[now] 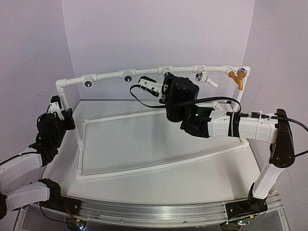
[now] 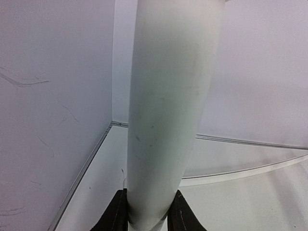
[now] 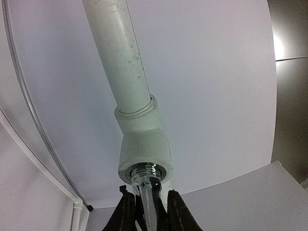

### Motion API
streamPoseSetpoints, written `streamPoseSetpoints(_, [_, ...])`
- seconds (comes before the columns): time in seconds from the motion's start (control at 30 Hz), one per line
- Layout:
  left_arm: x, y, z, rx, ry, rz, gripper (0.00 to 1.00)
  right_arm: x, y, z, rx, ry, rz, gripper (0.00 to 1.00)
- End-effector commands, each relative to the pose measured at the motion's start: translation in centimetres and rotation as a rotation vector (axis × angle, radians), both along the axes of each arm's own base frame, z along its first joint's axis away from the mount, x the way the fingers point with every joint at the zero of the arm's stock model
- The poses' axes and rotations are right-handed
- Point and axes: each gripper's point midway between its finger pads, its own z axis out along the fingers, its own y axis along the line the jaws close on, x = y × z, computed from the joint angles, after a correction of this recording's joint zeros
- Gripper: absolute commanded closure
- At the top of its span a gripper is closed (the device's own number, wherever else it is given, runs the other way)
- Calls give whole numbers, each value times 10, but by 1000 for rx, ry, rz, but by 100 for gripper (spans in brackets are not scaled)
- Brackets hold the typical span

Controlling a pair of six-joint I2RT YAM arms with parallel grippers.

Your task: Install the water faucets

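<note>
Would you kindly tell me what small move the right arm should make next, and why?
Probably twist the right gripper to screw the silver faucet further into the tee fitting. A ring of thread shows below the fitting's mouth, so it looks only partly seated. The fingers are closed on the faucet, and the left gripper clamps the frame post.

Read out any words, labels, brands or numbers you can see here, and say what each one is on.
None can be read in any view.
Tee fitting: maybe faint raised marks, too blurred to read.
Silver faucet in the right gripper, frame pipe in the left gripper: bare.
</note>
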Motion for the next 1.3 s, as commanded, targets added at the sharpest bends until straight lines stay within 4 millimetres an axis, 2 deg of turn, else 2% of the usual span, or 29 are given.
streamPoseSetpoints(0.0, [-4, -11, 5, -101, -35, -63, 100, 0, -1, 31, 186, -20, 32, 100])
streamPoseSetpoints(0.47, [-1, -20, 4, -104, -23, -109, 100, 3, -4, 39, 485, 46, 105, 100])
streamPoseSetpoints(1.03, [-4, -25, 4, -130, -26, -143, 100, 10, -6, 46, 724, 99, 157, 100])
streamPoseSetpoints(1.27, [-5, -26, 4, -135, -26, -151, 100, 12, -14, 49, 839, 130, 181, 100])
